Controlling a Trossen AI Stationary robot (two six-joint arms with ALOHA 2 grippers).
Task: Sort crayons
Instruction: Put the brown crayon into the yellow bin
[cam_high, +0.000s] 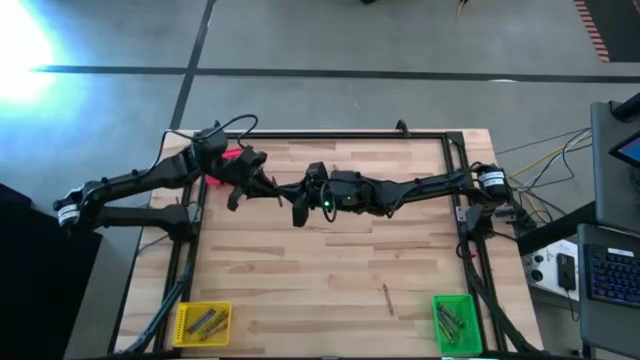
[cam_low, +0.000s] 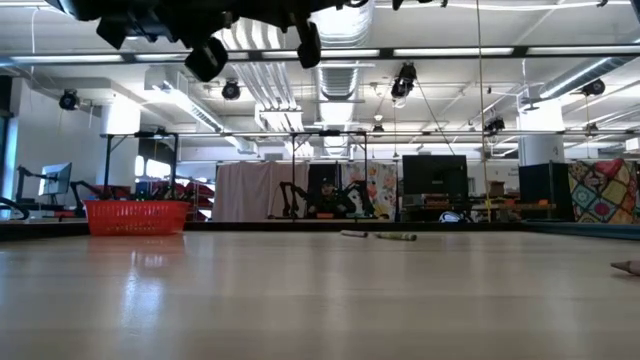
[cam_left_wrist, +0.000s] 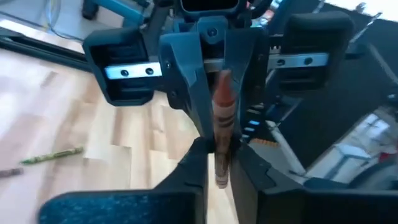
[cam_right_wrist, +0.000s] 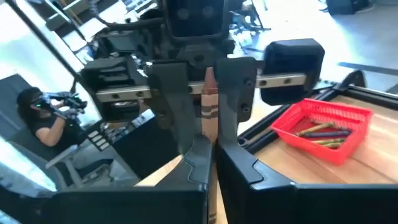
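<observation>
A light wooden tabletop (cam_high: 320, 270) framed by black rails is seen from above, with both dark arms reaching toward its far middle and meeting there above the surface. The left gripper (cam_high: 272, 187) and the right gripper (cam_high: 283, 190) are brought tip to tip, and a single brown-red crayon (cam_left_wrist: 222, 127) is held between them: in the left wrist view it is clamped upright in the left arm's own fingers (cam_left_wrist: 200, 163) with the other arm's fingers closed beside it, and the right wrist view shows the same crayon just beyond the right arm's shut fingers (cam_right_wrist: 199, 160), so only the left pair is clenched on it. Three bins are placed on the tabletop: a red bin (cam_right_wrist: 343, 149) at the far left, mostly hidden under the left arm from above and seen to hold several crayons, a yellow bin (cam_high: 182, 322) at the near left holding a few sticks, and a green bin (cam_high: 472, 312) at the near right with a small cluster. A loose crayon (cam_high: 386, 298) is lying alone on the bare wood at the near right, between the two near bins and closer to the green one. Beyond the tabletop, a seated person (cam_right_wrist: 43, 124) is visible in the right wrist view.
</observation>
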